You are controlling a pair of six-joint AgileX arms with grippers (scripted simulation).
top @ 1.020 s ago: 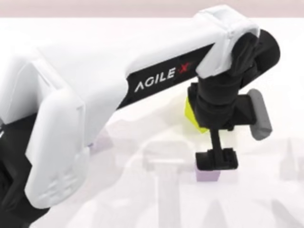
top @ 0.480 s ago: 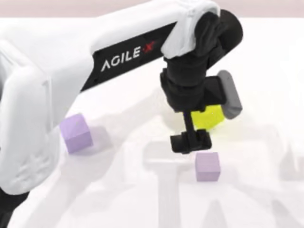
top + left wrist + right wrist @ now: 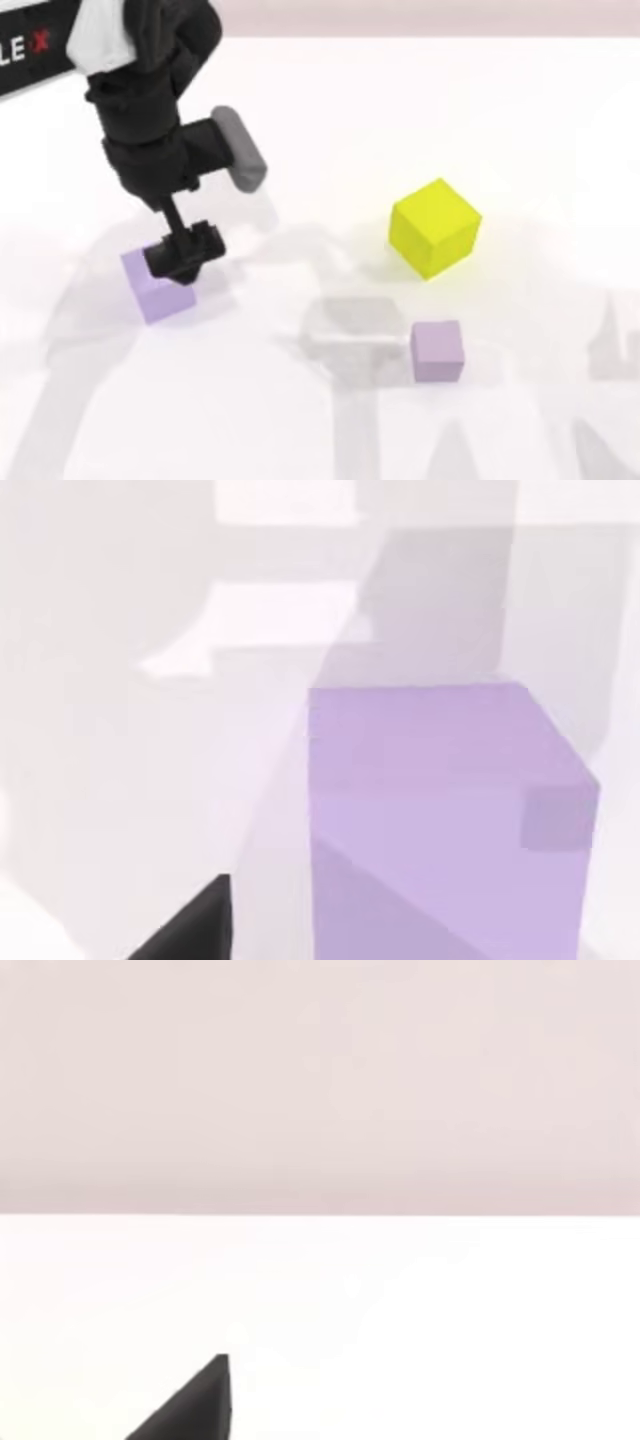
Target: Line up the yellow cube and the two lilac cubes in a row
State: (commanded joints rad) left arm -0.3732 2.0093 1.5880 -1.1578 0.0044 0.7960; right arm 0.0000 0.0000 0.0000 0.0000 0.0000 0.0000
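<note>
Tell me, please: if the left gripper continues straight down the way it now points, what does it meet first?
Most likely the larger lilac cube: the left gripper hangs over its top edge, pointing down at it. How high above it cannot be told.

You have a pale, almost white tabletop [image 3: 520, 120] to look at here, running out to all but the upper edge of the top view. At its twelve o'clock edge a dusty pink band of backdrop [image 3: 420, 15] crosses the whole width, and your right wrist view gives you the same pairing, with the pinkish backdrop [image 3: 320, 1080] meeting the white tabletop [image 3: 420, 1310] along a straight line. Faint grey shadows [image 3: 350, 335] lie across the surface from the centre down toward six o'clock, with more of them out at three and nine o'clock.
</note>
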